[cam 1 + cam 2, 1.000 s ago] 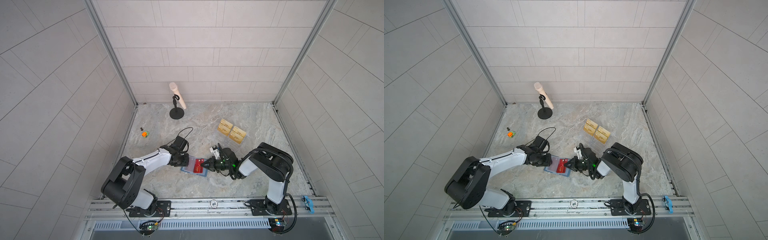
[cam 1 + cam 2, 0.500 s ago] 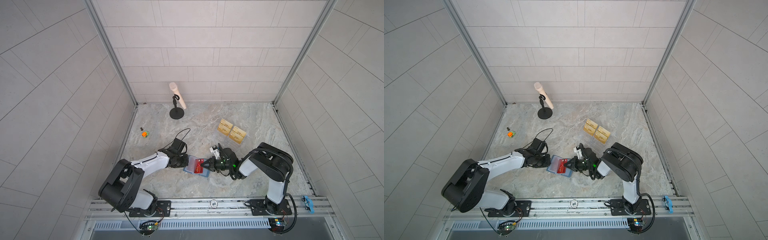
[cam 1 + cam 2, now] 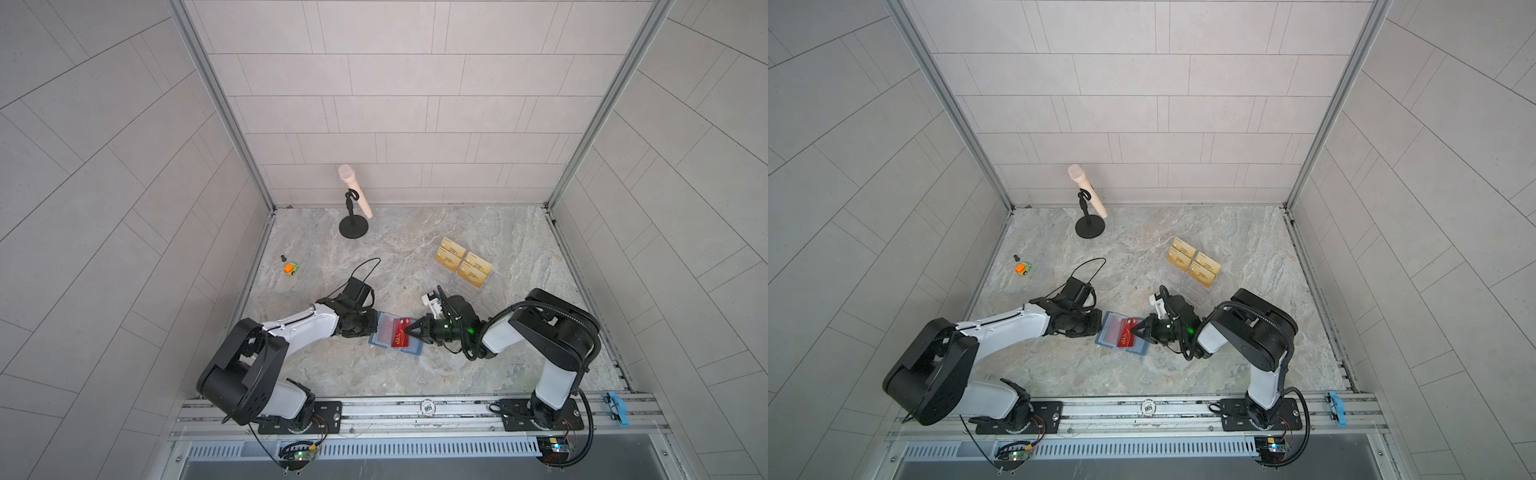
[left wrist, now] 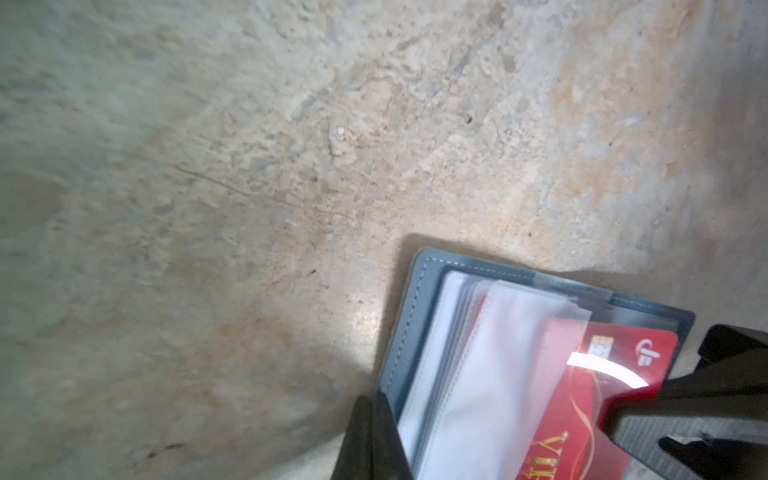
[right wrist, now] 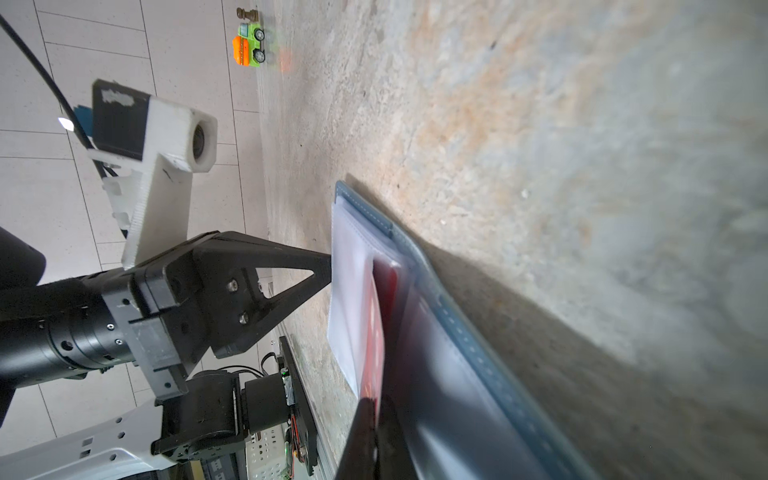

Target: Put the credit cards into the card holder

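The credit card (image 3: 401, 336) (image 3: 1126, 336) is red with gold "VIP" lettering. It lies over the open card holder (image 3: 415, 349) (image 3: 1104, 338). In the left wrist view, one end of the card (image 4: 582, 399) sits under a clear sleeve (image 4: 498, 353), and the chip end is uncovered.

The card holder lies flat on the table (image 3: 415, 374), slightly toward 6 o'clock from the table centre. Its slate-blue cover (image 4: 415, 291) (image 5: 457, 324) faces down and the sleeves fan upward.

The right gripper (image 3: 410, 330) (image 3: 1136, 330) reaches in from 3 o'clock of the holder. Its jaws are clamped on the card's edge (image 5: 376, 332).

The left gripper (image 3: 373, 328) (image 5: 328, 266) comes in from 9 o'clock. Its jaws are closed and the tips touch the sleeve edge. Whether a sleeve is pinched between them cannot be determined.

Surrounding items, as seen from the holder:
- Pale gold cards (image 3: 463, 262) (image 3: 1194, 262) stand at 1 o'clock, well apart.
- A microphone on a black stand (image 3: 355, 195) (image 3: 1088, 191) is at 12 o'clock, near the far wall.
- An orange-and-green toy car (image 3: 291, 269) (image 5: 248, 45) is at 10 o'clock, near the left wall, with a small dark piece (image 3: 284, 257) just beside it.
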